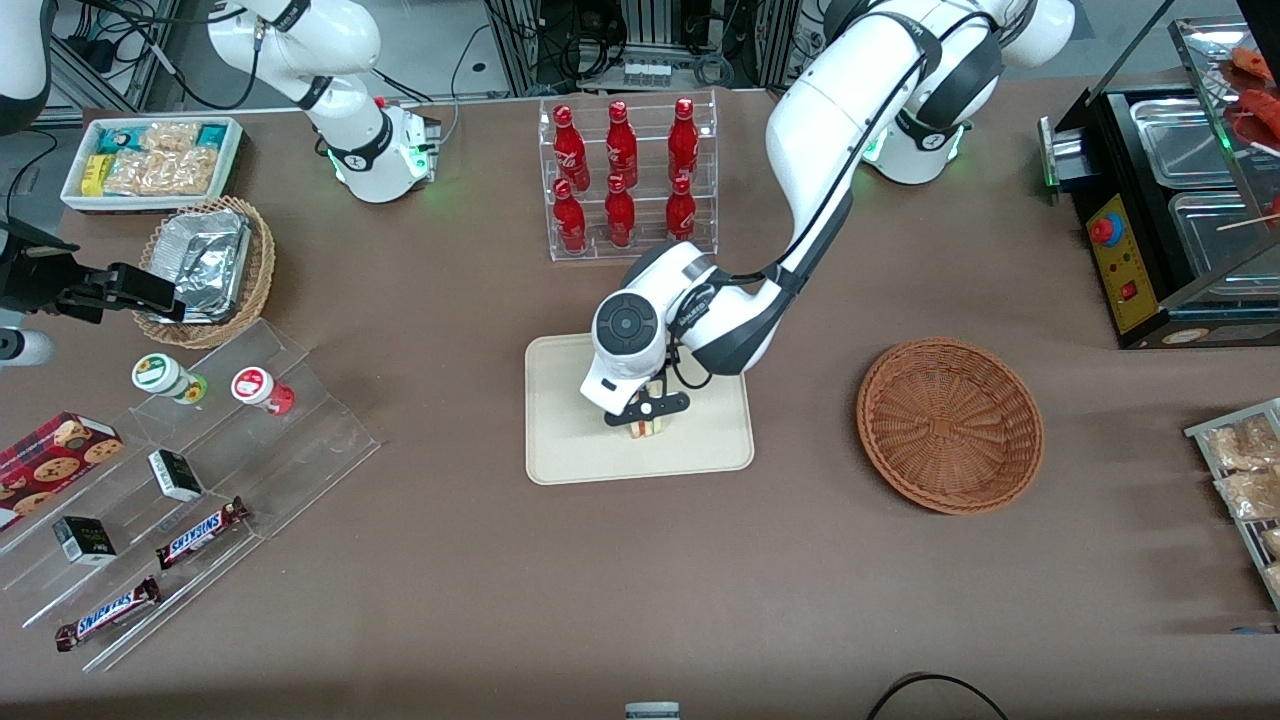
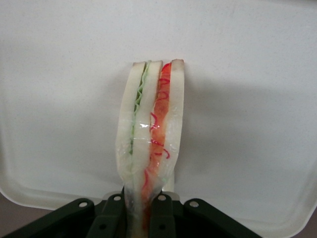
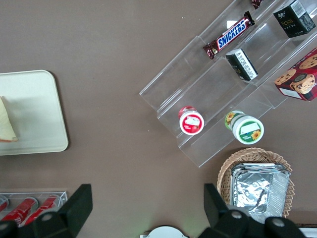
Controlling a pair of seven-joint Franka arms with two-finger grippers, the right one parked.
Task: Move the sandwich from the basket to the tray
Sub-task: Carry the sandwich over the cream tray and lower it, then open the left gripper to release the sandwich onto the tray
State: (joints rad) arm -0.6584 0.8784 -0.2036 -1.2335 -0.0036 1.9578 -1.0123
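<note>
Cream-beige tray (image 1: 600, 455) is shown beneath the gripper (image 1: 645, 418), whose jaws are closed narrowly on the sandwich (image 2: 151, 144). The wedge is held cut edge outward, low over the tray, presumably for release; the basket (image 1: 950, 425) lies emptied.

Right wrist view: brown table (image 3: 124, 59) w/ rounded corner of cream tray (image 3: 39, 124) at frame edge; pale sandwich (image 3: 7, 126) wedge lies on it, only partly in view. Clear acrylic stepped shelf (image 3: 218, 99) carries Snickers bar (image 3: 232, 33), two small dark boxes (image 3: 242, 64), cookie box (image 3: 299, 77), red-lidded cup (image 3: 191, 121) & green-lidded cup (image 3: 246, 129). Tan wicker basket (image 3: 255, 186) w/ foil containers (image 3: 257, 191) sits just beside shelf. Red bottles (image 3: 25, 208) stand in a clear rack
</note>
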